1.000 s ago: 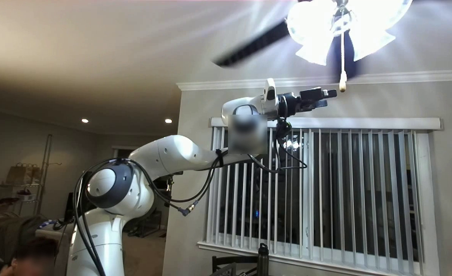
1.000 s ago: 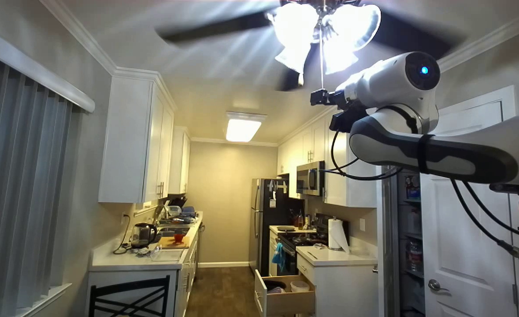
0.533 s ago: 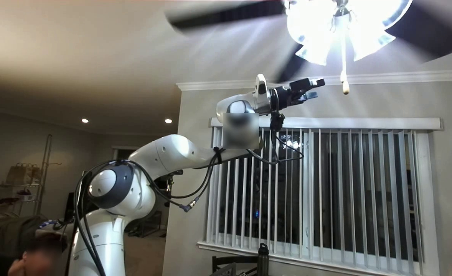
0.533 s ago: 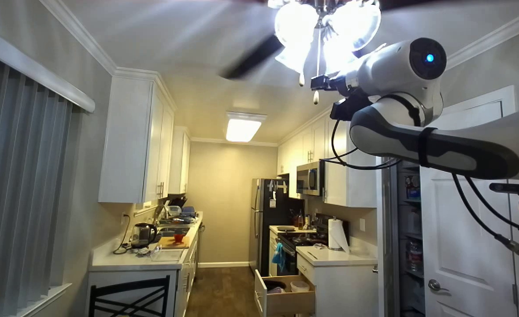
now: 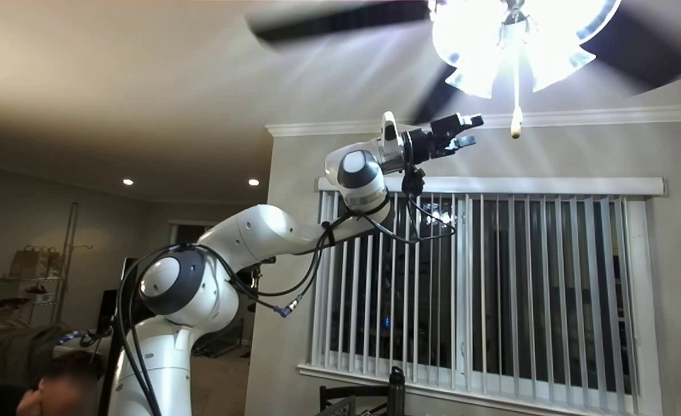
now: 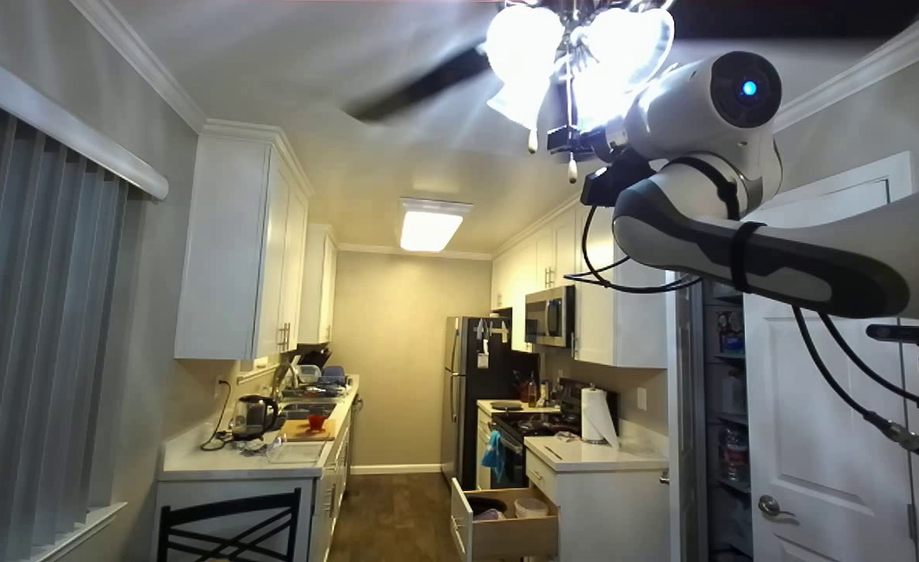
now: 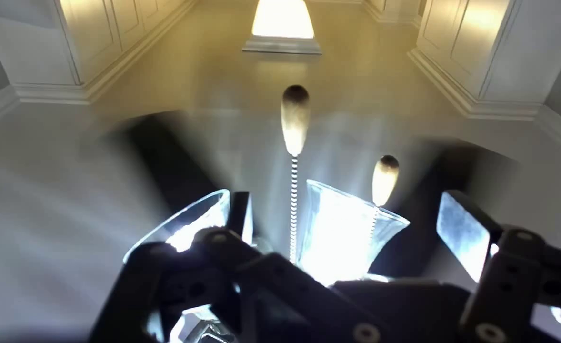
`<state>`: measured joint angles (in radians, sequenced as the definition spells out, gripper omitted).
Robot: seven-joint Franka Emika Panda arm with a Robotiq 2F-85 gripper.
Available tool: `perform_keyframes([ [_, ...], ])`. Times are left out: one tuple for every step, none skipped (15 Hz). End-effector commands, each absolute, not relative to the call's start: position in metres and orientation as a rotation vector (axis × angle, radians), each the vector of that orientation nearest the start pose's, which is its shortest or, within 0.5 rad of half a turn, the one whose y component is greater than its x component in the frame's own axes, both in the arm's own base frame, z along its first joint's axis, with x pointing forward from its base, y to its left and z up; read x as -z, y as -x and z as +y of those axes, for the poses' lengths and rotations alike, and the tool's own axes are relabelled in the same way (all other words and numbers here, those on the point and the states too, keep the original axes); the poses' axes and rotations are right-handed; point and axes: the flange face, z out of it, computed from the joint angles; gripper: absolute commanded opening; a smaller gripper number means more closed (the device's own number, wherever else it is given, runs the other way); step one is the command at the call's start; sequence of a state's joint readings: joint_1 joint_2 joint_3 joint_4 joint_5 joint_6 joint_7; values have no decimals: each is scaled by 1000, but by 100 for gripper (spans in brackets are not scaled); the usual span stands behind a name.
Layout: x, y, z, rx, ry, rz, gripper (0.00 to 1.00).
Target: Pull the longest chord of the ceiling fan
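In wrist view, logged longest pull chain through the gap of widely parted jaws, left of shorter pull chain. In an exterior view, noted it hanging under brightly lit ceiling fan, with knob near but apart from the jaws. Lower down, spotted red cup on cutting board near right edge of worktop.
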<state>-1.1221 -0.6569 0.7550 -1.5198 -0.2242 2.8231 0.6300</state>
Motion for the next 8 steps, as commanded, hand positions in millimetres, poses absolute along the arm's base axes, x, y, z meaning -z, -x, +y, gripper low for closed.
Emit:
perform_keyframes([
  [-979, -400, 117, 2706, 2203, 502, 100],
  [-982, -404, 112, 2694, 2218, 523, 100],
  [-983, -407, 109, 2681, 2232, 535, 100],
  [-983, -412, 106, 2661, 2246, 547, 100],
  [-983, -418, 103, 2650, 2259, 553, 100],
  [-983, -423, 101, 2641, 2269, 559, 100],
  [-983, -427, 98, 2634, 2275, 560, 100],
  [-984, -431, 96, 2629, 2280, 562, 100],
])
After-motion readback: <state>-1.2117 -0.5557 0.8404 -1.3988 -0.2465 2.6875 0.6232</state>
